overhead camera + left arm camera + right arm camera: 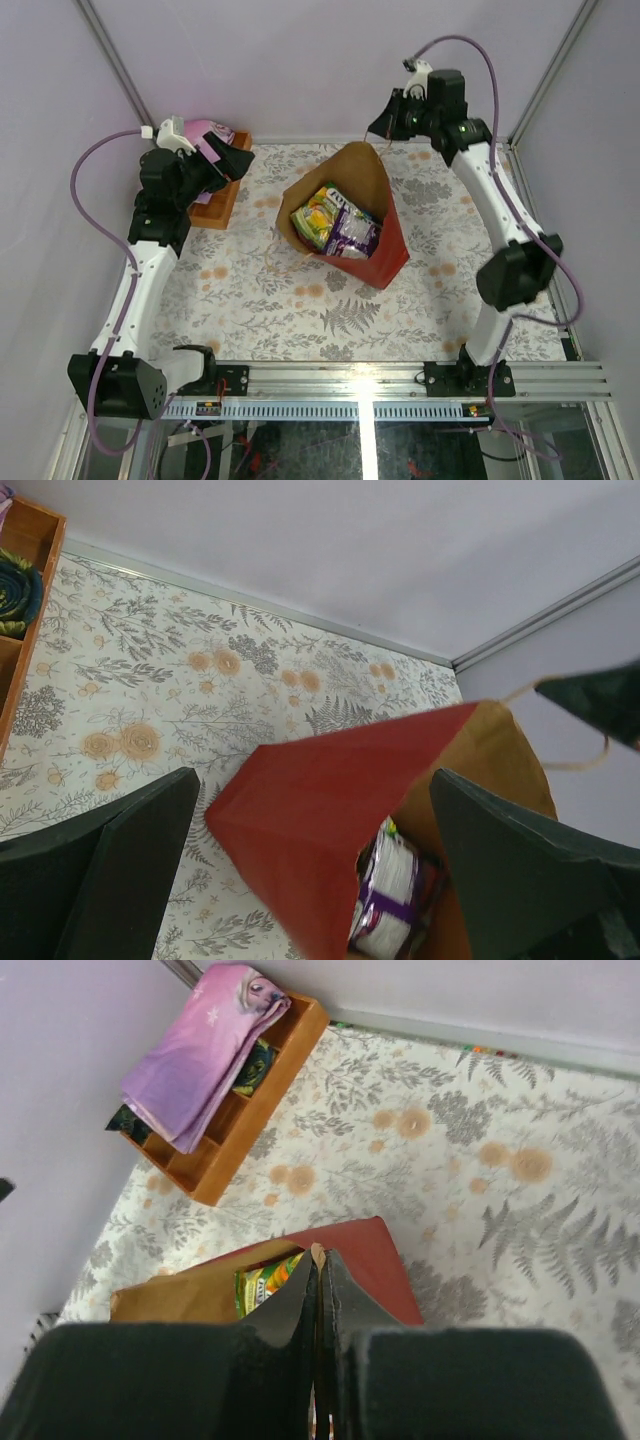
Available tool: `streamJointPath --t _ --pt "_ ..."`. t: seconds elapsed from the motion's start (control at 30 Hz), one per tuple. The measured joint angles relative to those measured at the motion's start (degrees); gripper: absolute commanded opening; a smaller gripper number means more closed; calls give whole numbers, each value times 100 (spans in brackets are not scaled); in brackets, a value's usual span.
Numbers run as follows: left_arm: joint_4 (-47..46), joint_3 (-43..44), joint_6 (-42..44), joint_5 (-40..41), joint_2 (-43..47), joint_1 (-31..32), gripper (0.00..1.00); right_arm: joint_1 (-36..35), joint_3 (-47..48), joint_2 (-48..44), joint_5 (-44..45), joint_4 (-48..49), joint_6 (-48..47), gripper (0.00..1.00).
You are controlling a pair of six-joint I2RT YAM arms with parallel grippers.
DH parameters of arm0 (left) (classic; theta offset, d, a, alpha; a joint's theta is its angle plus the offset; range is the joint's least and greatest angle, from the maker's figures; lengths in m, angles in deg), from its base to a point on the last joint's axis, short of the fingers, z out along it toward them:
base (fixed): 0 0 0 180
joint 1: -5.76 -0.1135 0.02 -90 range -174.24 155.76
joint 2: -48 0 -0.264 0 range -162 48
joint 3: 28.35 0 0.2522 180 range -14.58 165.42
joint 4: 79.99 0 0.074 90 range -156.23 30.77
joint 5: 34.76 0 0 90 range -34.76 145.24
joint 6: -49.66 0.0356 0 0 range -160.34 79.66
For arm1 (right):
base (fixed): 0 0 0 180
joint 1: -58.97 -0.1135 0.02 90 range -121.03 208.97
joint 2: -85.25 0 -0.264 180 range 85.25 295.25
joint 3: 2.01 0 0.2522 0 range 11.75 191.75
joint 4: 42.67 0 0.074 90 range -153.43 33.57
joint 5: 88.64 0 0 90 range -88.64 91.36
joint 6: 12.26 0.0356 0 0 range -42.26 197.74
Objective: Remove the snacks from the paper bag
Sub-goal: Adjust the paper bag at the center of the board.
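— What does it all stand on?

— A table (300, 300) patterned with ferns and flowers. Pale lilac walls (320, 60) close it in, with metal posts (110, 60) at the corners.

— And around the paper bag?

— The paper bag (385, 262) sits mid-table with its mouth gaping. The snacks (335, 225) lie inside, a green-yellow packet (318, 215) beside a purple packet (352, 232). Well apart from the bag, on the left arm's side by the far wall, is a wooden tray (255, 1110) with a pink-purple cloth (200, 1055) draped over it. From above, the left arm partly hides both.

— The pincers?

— The right gripper (318, 1260) is pressed tight on the bag's handle, just off the far rim. It grips the thin handle, not the kraft edge. The left gripper (315, 780) gapes wide, holds nothing and hangs clear of the bag.
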Motion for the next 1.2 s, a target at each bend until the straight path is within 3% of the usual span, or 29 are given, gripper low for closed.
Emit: streamJointPath --t 0.23,0.4,0.47,0.6,0.8,1.0,1.1,1.2 --pt "-4 0 0 22 -205 0 100 658 3569 2474 -745 -1161 -710 0" --pt "-2 2 0 -46 -505 0 100 1080 3823 2643 -1025 -1128 -868 0" --pt "-2 2 0 -92 -603 11 100 1191 3569 2485 -1091 -986 -920 0" --pt "-2 4 0 -122 -741 166 100 1130 2026 1515 -1215 -575 -979 0" --pt "-2 55 0 -66 -820 726 100 -2 -168 -7 -1215 243 -1060 0" --pt "-2 153 22 179 -841 1429 100 -791 -595 -114 -1547 826 -717 2" --pt "-4 144 22 315 -841 1580 100 -846 -424 -42 -1585 813 -745 26" --pt "-98 -55 15 459 -776 1661 99 -839 -374 -28 -1502 758 -874 68"
